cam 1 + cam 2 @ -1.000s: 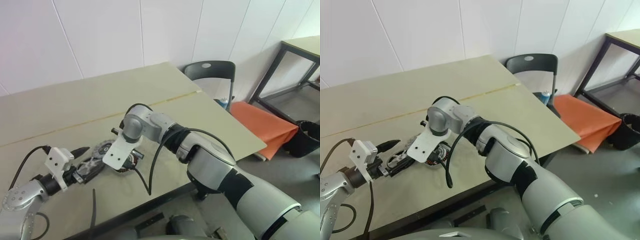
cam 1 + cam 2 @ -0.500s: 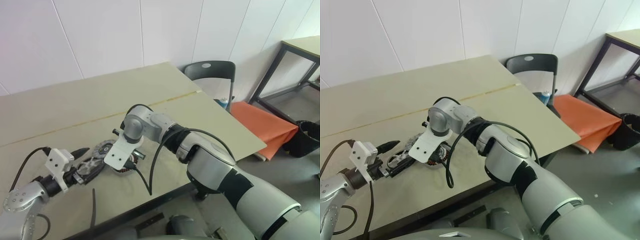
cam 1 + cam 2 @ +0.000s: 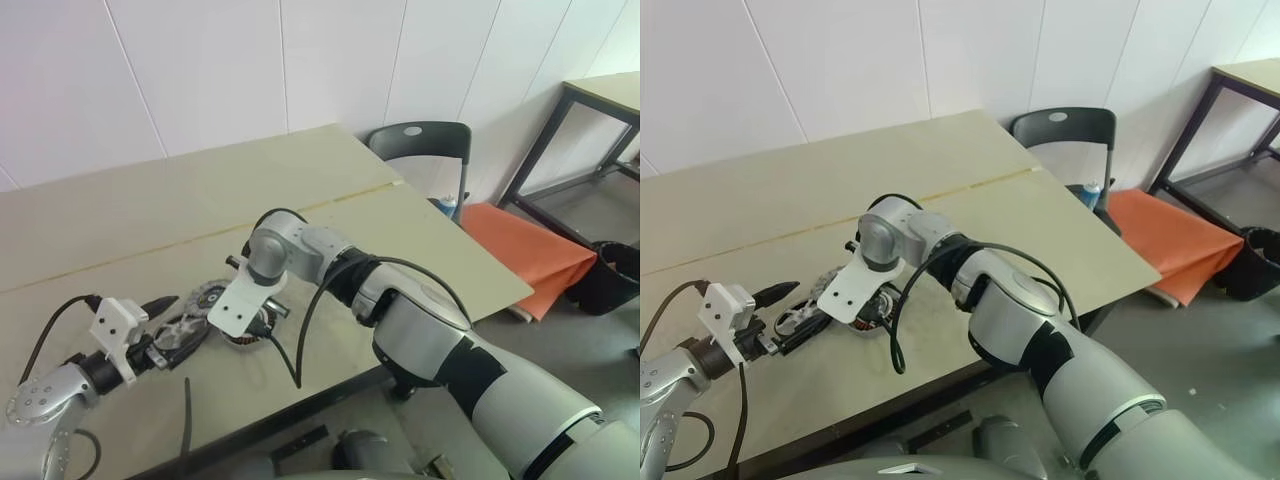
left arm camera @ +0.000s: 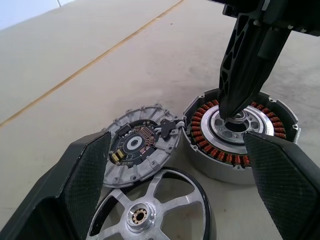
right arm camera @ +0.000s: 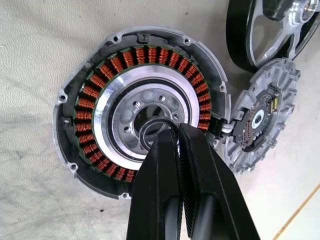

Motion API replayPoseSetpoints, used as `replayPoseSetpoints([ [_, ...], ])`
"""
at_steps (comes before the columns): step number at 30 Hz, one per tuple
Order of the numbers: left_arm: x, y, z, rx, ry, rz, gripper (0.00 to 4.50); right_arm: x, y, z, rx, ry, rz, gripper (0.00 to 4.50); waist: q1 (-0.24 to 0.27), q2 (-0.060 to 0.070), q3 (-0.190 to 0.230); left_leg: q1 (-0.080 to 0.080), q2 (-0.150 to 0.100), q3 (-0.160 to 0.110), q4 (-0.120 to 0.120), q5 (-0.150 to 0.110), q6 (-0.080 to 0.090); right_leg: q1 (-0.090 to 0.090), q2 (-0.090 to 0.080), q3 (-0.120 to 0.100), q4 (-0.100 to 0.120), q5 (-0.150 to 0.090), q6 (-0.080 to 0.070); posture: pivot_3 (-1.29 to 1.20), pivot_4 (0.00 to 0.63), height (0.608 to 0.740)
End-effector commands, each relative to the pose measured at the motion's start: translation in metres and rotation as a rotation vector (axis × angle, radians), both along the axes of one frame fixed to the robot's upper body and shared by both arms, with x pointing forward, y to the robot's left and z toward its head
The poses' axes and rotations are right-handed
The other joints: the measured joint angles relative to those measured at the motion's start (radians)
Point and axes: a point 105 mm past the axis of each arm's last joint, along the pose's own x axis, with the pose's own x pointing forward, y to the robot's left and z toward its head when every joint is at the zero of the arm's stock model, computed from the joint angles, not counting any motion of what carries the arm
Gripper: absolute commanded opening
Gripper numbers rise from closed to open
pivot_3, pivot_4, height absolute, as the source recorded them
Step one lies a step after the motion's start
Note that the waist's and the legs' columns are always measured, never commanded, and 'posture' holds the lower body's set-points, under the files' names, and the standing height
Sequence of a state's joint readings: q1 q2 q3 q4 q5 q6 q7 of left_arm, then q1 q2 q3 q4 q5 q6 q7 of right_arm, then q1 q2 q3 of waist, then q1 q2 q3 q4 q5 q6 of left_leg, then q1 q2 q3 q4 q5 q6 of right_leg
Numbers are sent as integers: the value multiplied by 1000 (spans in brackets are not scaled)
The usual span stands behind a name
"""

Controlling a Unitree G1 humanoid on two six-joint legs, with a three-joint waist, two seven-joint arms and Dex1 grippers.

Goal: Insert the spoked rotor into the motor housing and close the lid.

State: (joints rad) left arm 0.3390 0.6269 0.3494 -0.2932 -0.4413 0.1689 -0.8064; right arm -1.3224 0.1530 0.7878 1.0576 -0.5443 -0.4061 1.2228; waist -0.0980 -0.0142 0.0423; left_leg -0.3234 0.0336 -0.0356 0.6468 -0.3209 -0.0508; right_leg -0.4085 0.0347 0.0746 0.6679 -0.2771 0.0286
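Note:
The motor housing (image 5: pixel 95 105), ringed with copper windings, lies open on the table. My right gripper (image 5: pixel 175 131) points down into it, shut, with its tips at the small dark ring in the centre bore. Hinged to the housing's side is the round silver lid (image 4: pixel 140 145), lying flat with its circuit board up. The spoked rotor (image 4: pixel 150 210) rests on the table beside the lid, between the fingers (image 4: pixel 85 175) of my open left gripper (image 4: pixel 177 145). The right finger stands clear of the rotor's rim.
The tan table (image 3: pixel 150 210) has a seam running across it, and its front edge is close to the parts. Past its right end stand a dark chair (image 3: pixel 420 150), an orange cloth-covered thing (image 3: pixel 525 250), a black bin (image 3: pixel 610 275) and another table (image 3: pixel 600 100).

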Motion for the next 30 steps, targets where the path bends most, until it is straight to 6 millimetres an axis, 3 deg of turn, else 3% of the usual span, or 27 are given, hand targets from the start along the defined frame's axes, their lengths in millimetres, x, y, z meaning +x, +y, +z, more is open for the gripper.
replayPoseSetpoints([
  [1,1,-4,13,8,-50,-17,4500,-2,11,15,44,-19,22,29,0,0,0,0,0,0,0,0,0,0,0,0,0,0,0,0,0,740],
  [30,2,-3,11,11,-46,-14,4500,-12,17,15,60,27,51,29,0,0,0,0,0,0,0,0,0,0,0,0,0,0,0,0,0,740],
])
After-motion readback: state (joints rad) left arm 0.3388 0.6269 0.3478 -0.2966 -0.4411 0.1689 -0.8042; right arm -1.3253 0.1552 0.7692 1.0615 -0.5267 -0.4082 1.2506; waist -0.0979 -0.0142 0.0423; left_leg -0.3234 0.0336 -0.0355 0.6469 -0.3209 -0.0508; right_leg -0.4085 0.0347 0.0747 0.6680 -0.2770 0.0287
